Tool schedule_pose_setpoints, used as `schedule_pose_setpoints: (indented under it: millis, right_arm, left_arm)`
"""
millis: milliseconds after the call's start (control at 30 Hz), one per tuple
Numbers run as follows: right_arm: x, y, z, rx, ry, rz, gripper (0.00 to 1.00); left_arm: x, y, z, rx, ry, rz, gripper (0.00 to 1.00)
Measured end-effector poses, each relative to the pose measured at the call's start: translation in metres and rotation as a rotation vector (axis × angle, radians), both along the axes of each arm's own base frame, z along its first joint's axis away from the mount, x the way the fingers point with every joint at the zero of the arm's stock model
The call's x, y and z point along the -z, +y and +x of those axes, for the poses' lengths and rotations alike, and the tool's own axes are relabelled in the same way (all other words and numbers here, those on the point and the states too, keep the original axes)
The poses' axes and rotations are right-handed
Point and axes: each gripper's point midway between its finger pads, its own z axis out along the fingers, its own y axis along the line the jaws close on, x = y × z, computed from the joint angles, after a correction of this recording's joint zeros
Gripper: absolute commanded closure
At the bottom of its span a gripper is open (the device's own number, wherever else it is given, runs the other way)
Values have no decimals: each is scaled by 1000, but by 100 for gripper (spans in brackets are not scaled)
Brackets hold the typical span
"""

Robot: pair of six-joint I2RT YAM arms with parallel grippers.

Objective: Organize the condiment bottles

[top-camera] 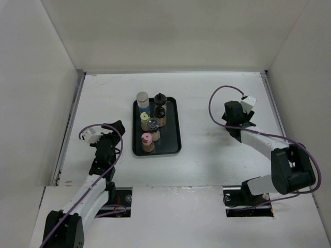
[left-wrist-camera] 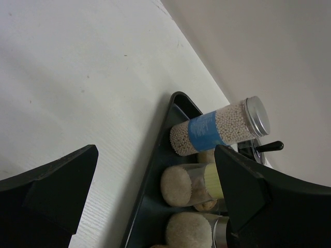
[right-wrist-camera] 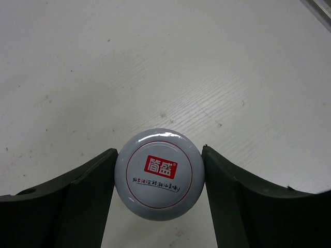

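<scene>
Condiment bottles: seven in all; six stand in the tray, one is off it, held by the right fingers.
Tray: flat, black, rectangular; middle of the white tabletop in the top view.
Blue-labelled bottle: grey cap; tray's 11 o'clock corner; the left wrist view shows pale beads inside.
Two dark brown bottles: black caps; tray's 1 o'clock corner, just beside the blue-labelled bottle.
Cream-capped bottle: mid-tray, at 6 o'clock from the blue-labelled bottle.
Silver-capped jar: just beside the cream-capped bottle, at its 4 o'clock.
Pink-capped bottle: tray's 7 o'clock end.
Red-logo bottle: only its round pale grey cap shows, from above; at 3 o'clock from the tray, well apart; hidden under the arm in the top view.
Right fingers: closed onto the red-logo bottle, one finger touching each side of the cap.
Left fingers: spread wide, nothing between them; at 8 o'clock from the tray, near its edge.
</scene>
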Motion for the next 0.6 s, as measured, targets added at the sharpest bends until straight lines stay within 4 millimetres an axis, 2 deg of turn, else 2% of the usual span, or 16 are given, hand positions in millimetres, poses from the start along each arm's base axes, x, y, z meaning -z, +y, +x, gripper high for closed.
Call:
schedule_pose_setpoints:
  millis: [67,200,300,367,500,600]
  right_arm:
    - [2,3,1,-11,4,7,19]
    - [15,9,-1,-33,40,4,37]
    - [15,14,-1,-46,38,3,45]
    - [14,21,-2,-63,37,-1,46]
    - [7,49,-9,-155,35,-26,47]
    - [-10,85,-17,-268,4,-48,48]
  left_arm:
    - [0,0,0,0,-1,0,0]
    - [0,0,0,0,1,0,0]
    - [0,1,0,-3,1,0,0]
    - [1,1,0,-3,6,1,0]
    - [1,1,0,-4,5,1,0]
    - [2,1,0,-4,6,1,0]
